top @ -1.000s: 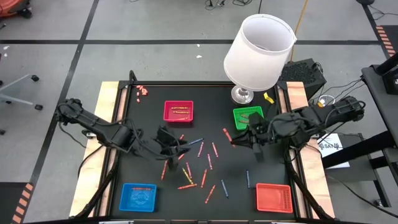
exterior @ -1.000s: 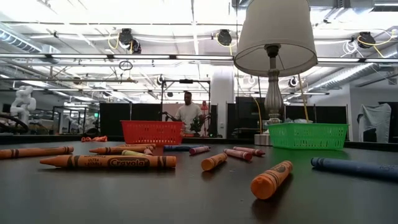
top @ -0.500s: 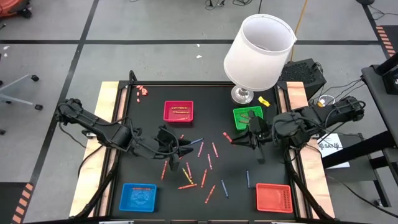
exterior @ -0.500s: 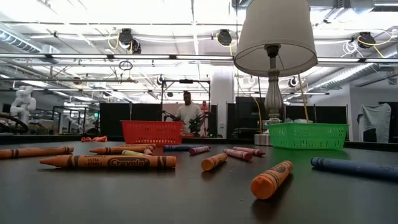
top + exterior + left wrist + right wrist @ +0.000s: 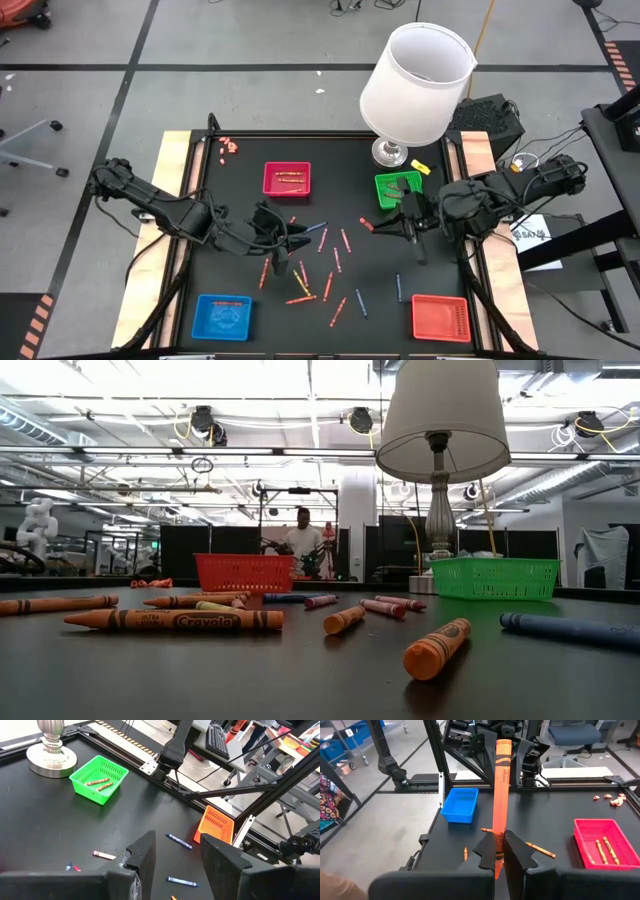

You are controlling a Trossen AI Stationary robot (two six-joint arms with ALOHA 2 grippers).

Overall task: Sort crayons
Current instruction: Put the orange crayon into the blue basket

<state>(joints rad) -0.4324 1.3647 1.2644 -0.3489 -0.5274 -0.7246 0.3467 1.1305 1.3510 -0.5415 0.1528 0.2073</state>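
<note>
My right gripper (image 5: 499, 851) is clenched on an orange crayon (image 5: 500, 795) — it juts straight out past my fingertips, just beside the green tray (image 5: 397, 188). My left gripper (image 5: 177, 851) hangs parted and empty over mid-table — the loose crayons (image 5: 318, 270) lie scattered just beside and beyond it.

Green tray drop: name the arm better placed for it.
Right. The right gripper is shut on an orange crayon and sits beside the green tray; the left gripper is open, mid-table.
</note>
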